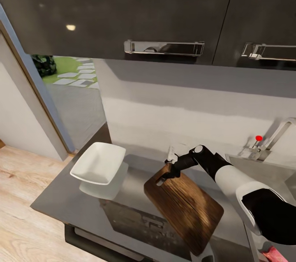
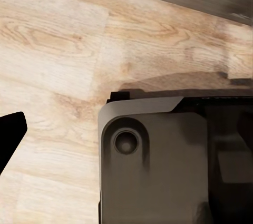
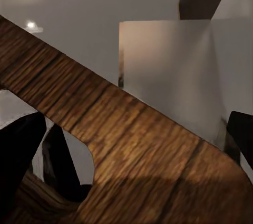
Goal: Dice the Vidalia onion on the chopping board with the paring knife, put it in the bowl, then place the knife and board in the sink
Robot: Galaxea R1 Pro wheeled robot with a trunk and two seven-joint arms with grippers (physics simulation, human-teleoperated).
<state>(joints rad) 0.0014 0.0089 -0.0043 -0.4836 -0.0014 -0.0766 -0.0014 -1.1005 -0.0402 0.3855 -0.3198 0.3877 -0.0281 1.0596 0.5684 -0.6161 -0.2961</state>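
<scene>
On the grey countertop (image 1: pixel 61 196), beside the white bowl (image 1: pixel 98 163), we see the right gripper (image 1: pixel 169 170) pinching the chopping board (image 1: pixel 185 206) at its handle end, likely to carry it next to the sink (image 1: pixel 263 171).

We are seeing soft, even light across the head view, with a small lamp highlight glinting on the dark upper cabinet (image 1: pixel 123 3) and the glossy countertop (image 1: pixel 135 188) mirroring the bowl (image 1: pixel 98 162). The right wrist view is looking dim and blurred at close range.
</scene>
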